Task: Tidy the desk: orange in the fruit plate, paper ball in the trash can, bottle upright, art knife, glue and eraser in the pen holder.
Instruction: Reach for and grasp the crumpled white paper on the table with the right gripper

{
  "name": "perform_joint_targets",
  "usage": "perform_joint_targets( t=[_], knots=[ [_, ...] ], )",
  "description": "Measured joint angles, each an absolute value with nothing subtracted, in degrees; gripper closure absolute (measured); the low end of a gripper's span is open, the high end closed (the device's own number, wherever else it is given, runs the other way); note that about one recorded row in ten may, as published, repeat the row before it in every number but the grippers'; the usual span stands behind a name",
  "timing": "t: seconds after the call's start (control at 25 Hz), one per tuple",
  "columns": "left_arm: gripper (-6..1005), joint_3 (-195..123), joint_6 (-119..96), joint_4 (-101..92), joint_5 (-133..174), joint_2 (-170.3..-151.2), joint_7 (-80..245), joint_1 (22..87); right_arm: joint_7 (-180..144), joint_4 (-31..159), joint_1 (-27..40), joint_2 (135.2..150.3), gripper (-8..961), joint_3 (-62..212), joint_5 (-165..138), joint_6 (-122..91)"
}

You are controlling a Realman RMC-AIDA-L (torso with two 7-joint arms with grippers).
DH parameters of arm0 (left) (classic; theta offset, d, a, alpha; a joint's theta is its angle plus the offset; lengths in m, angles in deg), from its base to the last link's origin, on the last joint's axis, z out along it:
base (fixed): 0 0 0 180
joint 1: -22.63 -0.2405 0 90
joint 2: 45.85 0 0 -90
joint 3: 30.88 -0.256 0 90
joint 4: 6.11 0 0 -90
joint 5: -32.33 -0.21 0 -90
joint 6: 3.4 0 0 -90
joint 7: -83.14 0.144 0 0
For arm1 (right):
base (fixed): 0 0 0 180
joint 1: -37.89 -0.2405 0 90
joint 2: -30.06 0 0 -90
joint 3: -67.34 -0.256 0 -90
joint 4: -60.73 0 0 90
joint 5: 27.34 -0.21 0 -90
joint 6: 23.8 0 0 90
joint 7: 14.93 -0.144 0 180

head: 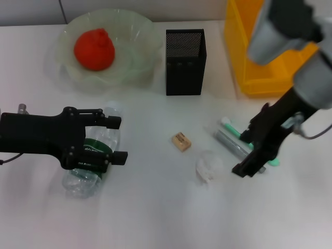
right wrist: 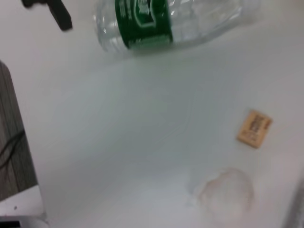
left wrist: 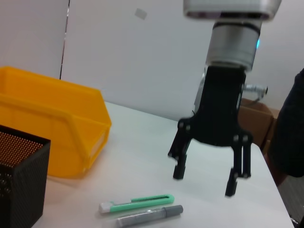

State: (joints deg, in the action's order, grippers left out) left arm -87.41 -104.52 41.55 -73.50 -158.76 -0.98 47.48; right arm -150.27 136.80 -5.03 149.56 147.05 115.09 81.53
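Below the left tool's spread fingers lies the bottle — right tool spread above the art knife.

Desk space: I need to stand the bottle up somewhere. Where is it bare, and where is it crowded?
Bare: the near strip of the desk and the stretch between bottle and eraser. Crowded: around the paper ball, glue stick and art knife, under the right gripper.

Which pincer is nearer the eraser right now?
Right. The right pincer is above the knife and glue, just right of the eraser. The left pincer is above the bottle, farther off.
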Motion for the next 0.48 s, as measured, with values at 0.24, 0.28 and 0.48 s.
perform_joint_targets(
  t=[0.24, 0.28, 0.48],
  knots=[
    [158, -86.94, -104.60, 41.48, -74.47, -158.77, -0.95, 47.55, -151.36, 129.58, -6.99, 149.64, 119, 152.63, 114.52, 73.39],
    [158, -86.94, -104.60, 41.48, -74.47, -158.77, -0.95, 47.55, -151.40, 128.42, -7.24, 149.65, 119, 153.23, 114.20, 72.05],
    [158, -86.82, -104.26, 41.48, -76.19, -159.40, -1.10, 48.02, -150.44, 122.21, -9.01, 149.73, 134, 154.63, 112.26, 66.83]
  ],
)
